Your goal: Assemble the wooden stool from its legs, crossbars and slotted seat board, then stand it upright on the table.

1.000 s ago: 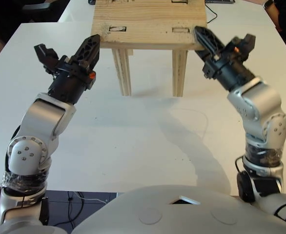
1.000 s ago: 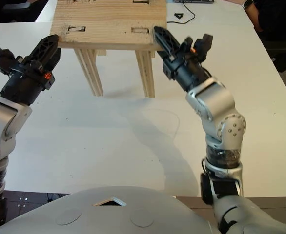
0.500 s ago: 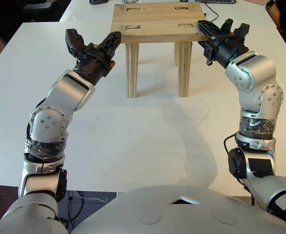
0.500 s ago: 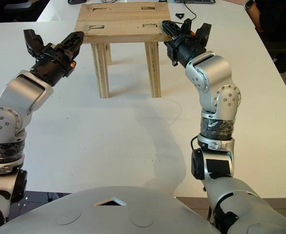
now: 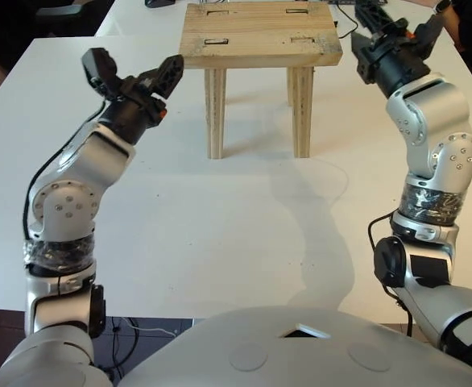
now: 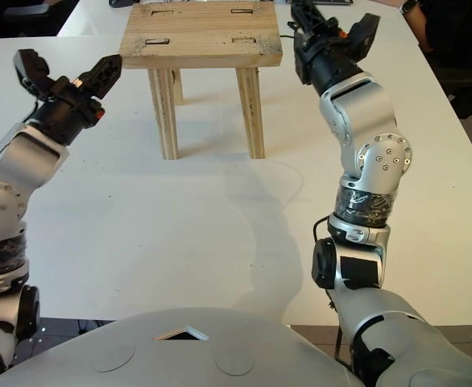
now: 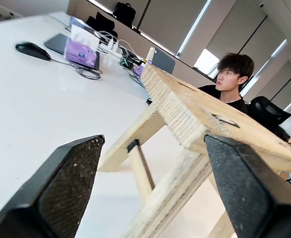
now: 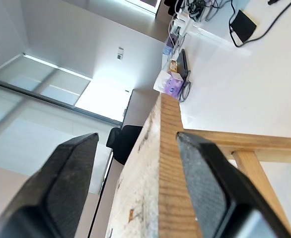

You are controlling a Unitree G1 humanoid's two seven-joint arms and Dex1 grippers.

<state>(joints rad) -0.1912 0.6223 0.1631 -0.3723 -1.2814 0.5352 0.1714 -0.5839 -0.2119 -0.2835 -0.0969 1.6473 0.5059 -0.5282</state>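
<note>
Table (image 5: 220,242): white, beneath both claws.
Stool (image 5: 256,55): assembled, upright between the claws, touching neither; probably stiff, fairly light; grip the seat board (image 5: 256,28) edges.
Left gripper (image 5: 134,66): released, fingers spread, just beside seat corner.
Right gripper (image 5: 397,20): released, near opposite edge.

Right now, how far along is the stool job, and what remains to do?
Looks done: the stool stands upright on the table, with the seat board on its legs. In hand: nothing; the left gripper and right gripper are open on either side of the seat. Left: apparently only drawing the arms away.
</note>
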